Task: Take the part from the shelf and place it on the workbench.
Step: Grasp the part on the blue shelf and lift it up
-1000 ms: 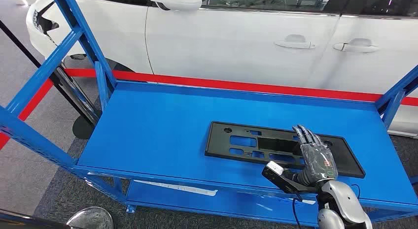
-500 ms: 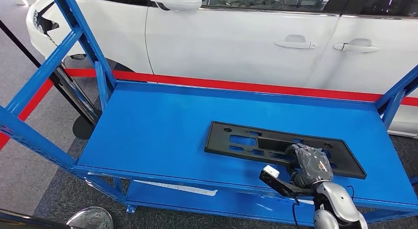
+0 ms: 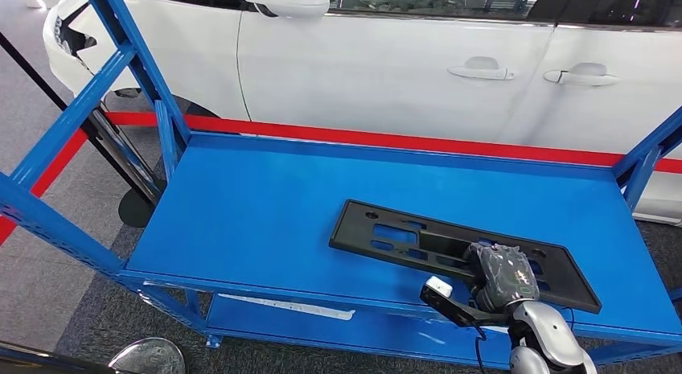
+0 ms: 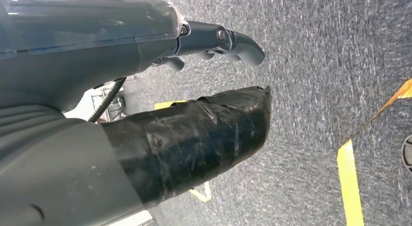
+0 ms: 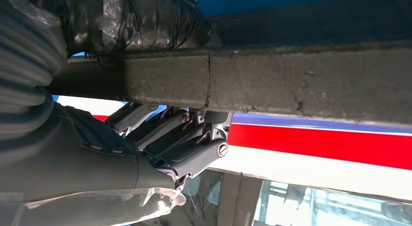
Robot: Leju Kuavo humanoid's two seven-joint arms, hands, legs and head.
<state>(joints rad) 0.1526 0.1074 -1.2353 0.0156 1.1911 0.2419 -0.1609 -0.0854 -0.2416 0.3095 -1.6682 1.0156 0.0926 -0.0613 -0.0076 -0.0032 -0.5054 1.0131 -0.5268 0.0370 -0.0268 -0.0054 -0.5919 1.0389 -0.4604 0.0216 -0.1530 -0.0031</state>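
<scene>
One black part (image 3: 418,244), a flat rectangular panel with several cut-outs, lies on the blue shelf (image 3: 265,213) toward its front right area, its long side running roughly along the front edge and its right end nearer the right edge. The right hand (image 3: 500,276) grasps the part at its front edge: in the head view the fingers curl over the panel's top, hiding the section beneath them. In the right wrist view the thick taped thumb (image 5: 145,19) sits on one face of the part's edge (image 5: 301,80) and the lighter fingers (image 5: 180,138) press against the opposite face, so the panel's rim is clamped between them. The part's near right corner seems slightly raised off the shelf surface, though that is hard to judge.

The left hand (image 4: 184,114) hangs over grey carpet (image 4: 316,65) with yellow floor tape (image 4: 350,182); its fingers are partly cut off by the hand's own cover, but they stand apart from the thumb and nothing lies between them, so it is released.

Behind the shelf stands one white car (image 3: 402,60), cut off at the top, with two door handles showing. A lower shelf level (image 3: 273,318) is partly hidden beneath the front edge.
</scene>
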